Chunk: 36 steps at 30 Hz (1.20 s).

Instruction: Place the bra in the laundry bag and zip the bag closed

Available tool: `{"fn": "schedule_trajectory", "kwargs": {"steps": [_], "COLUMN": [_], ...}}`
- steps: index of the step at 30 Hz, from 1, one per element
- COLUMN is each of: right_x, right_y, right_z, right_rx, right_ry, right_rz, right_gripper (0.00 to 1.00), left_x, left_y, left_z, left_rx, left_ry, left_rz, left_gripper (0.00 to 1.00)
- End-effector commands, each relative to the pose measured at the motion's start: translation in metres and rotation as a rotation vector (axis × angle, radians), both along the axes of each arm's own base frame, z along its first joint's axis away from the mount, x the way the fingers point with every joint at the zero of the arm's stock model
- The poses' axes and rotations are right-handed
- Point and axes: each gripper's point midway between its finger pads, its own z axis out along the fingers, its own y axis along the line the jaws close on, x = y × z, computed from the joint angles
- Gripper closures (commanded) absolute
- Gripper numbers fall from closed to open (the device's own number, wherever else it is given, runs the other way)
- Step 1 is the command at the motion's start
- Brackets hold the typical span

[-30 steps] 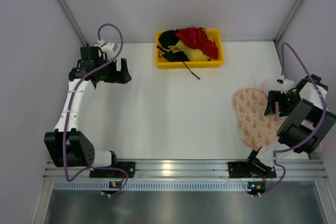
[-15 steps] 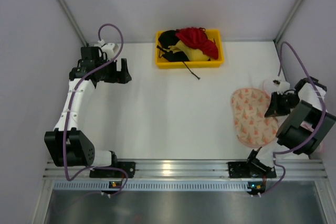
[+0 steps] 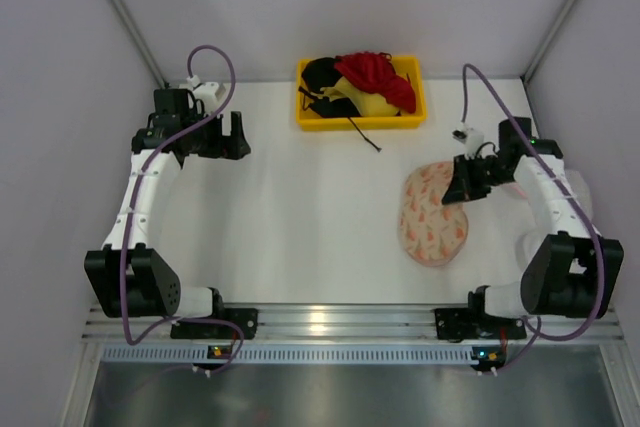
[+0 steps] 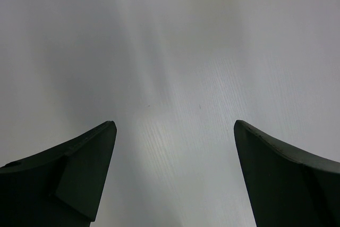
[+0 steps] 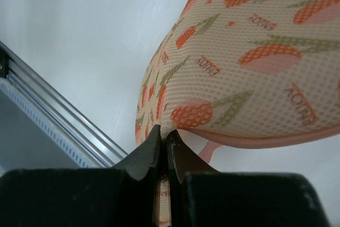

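The laundry bag (image 3: 432, 215), cream-pink mesh with orange print, lies on the white table at the right. My right gripper (image 3: 458, 190) is shut on its upper right edge; in the right wrist view the bag (image 5: 249, 51) hangs from the pinched fingertips (image 5: 163, 135) with its pink zip trim along the lower rim. The red bra (image 3: 375, 77) lies on top of the pile in the yellow bin (image 3: 360, 123) at the back. My left gripper (image 3: 238, 135) stands open over bare table at the left, far from both; nothing is between its fingers (image 4: 87, 163).
The yellow bin also holds black and yellow garments, and a black strap (image 3: 366, 137) trails out onto the table. A metal rail (image 3: 330, 322) runs along the near edge. Grey walls close in the sides and back.
My right gripper shut on the bag's edge and dragged the bag leftward and slightly away from the right wall, toward the table's middle. The left arm has not moved.
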Motion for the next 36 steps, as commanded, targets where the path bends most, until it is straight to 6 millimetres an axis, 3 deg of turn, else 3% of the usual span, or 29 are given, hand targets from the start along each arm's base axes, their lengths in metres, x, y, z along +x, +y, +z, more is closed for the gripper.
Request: {"fn": "schedule_trajectory", "kwargs": {"steps": [1, 3, 6, 11, 14, 16, 19, 20, 22, 26, 29, 36], "right_x": [0.016, 0.013, 0.018, 0.045, 0.065, 0.081, 0.100, 0.102, 0.099, 0.082, 0.082, 0.081], "right_y": [0.055, 0.086, 0.104, 0.124, 0.111, 0.095, 0.063, 0.058, 0.063, 0.103, 0.121, 0.174], "right_z": [0.009, -0.002, -0.010, 0.019, 0.027, 0.028, 0.048, 0.060, 0.063, 0.038, 0.020, -0.012], "right_rx": [0.068, 0.037, -0.015, -0.007, -0.101, -0.200, -0.365, -0.393, -0.484, -0.595, -0.680, -0.627], "right_ry": [-0.056, -0.043, -0.017, -0.093, -0.169, -0.248, -0.395, -0.450, -0.498, -0.487, -0.470, -0.374], "right_rz": [0.050, 0.170, 0.255, 0.265, 0.211, 0.160, 0.048, 0.038, 0.107, 0.274, 0.303, 0.378], "right_gripper": [0.97, 0.96, 0.99, 1.00, 1.00, 1.00, 1.00, 1.00, 1.00, 1.00, 1.00, 0.91], "left_x": [0.004, 0.000, -0.013, -0.036, -0.036, -0.034, -0.027, -0.024, -0.018, -0.007, -0.002, -0.005], "left_y": [-0.003, -0.005, -0.017, -0.042, -0.044, -0.047, -0.050, -0.050, -0.052, -0.056, -0.059, -0.068], "left_z": [0.027, 0.027, 0.024, 0.019, 0.018, 0.020, 0.026, 0.028, 0.026, 0.017, 0.004, -0.022], "left_rx": [-0.003, -0.025, -0.077, -0.205, -0.228, -0.238, -0.276, -0.282, -0.307, -0.365, -0.405, -0.494], "left_ry": [-0.092, -0.087, -0.076, -0.038, -0.033, -0.047, -0.057, -0.061, -0.042, 0.021, 0.078, 0.193], "left_rz": [-0.019, -0.021, -0.065, -0.156, -0.145, -0.159, -0.143, -0.139, -0.130, -0.100, -0.076, -0.060], "left_gripper": [0.01, 0.01, 0.01, 0.01, 0.02, 0.03, 0.03, 0.03, 0.04, 0.04, 0.04, 0.05]}}
